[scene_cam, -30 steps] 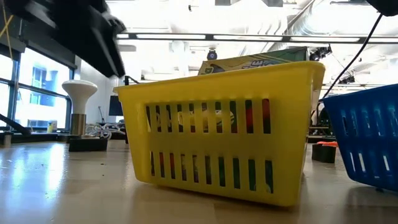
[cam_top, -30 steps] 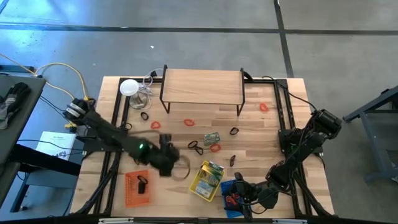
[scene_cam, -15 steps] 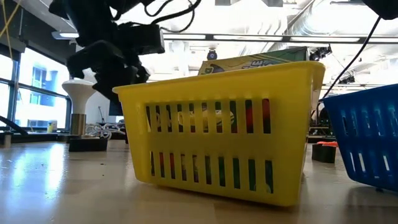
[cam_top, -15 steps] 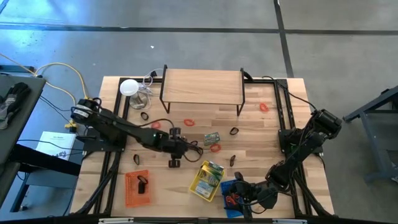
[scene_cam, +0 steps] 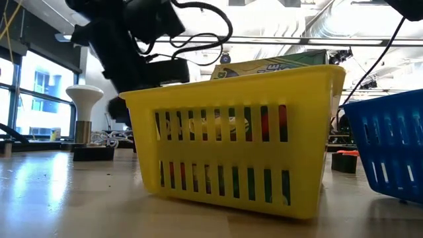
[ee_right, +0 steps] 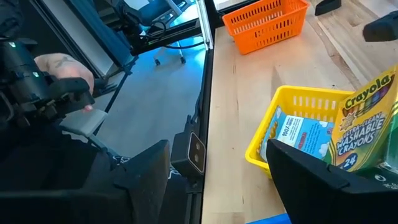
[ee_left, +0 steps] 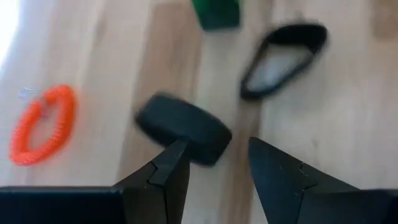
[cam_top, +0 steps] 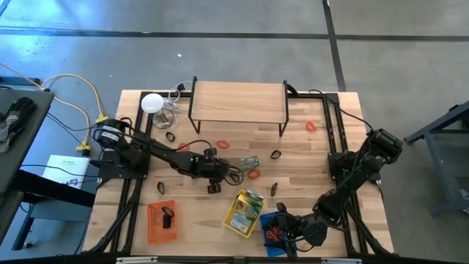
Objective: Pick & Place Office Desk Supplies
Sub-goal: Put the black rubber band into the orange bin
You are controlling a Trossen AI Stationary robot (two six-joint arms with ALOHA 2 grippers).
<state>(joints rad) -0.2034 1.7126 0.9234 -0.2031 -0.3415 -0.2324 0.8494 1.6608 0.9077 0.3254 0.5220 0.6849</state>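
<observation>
The left arm has swung out from beside the orange basket (cam_top: 162, 222) toward the middle of the tabletop (cam_top: 315, 154) over the last second, and now the left gripper (cam_top: 220, 176) hangs low over a cluster of small supplies — fingers parted with nothing between them. Its wrist camera looks straight down on a black hair-tie loop (ee_left: 184, 128) just ahead of the fingertips, a second black loop (ee_left: 283, 57) a little beyond it, a red coiled band (ee_left: 42, 123) off to one side and the corner of a green packet (ee_left: 216, 12) at the far rim of that view.

The right gripper (cam_top: 282, 233) waits over the blue basket (cam_top: 272, 236) at the near edge, jaws spread wide and empty, beside the yellow basket (cam_top: 245, 210) holding the crayon box (ee_right: 367, 118).

What could go wrong from here? The nearer loop sits off toward one finger (ee_left: 163, 177) rather than centred in the gap — a straight drop could land that fingertip on the loop and pin or flick it away instead of closing around it. It is thick and stands up off the wood, but the fingers might still close above it and come up bare. And the loops lie close together — a sloppy close could drag the second one along
</observation>
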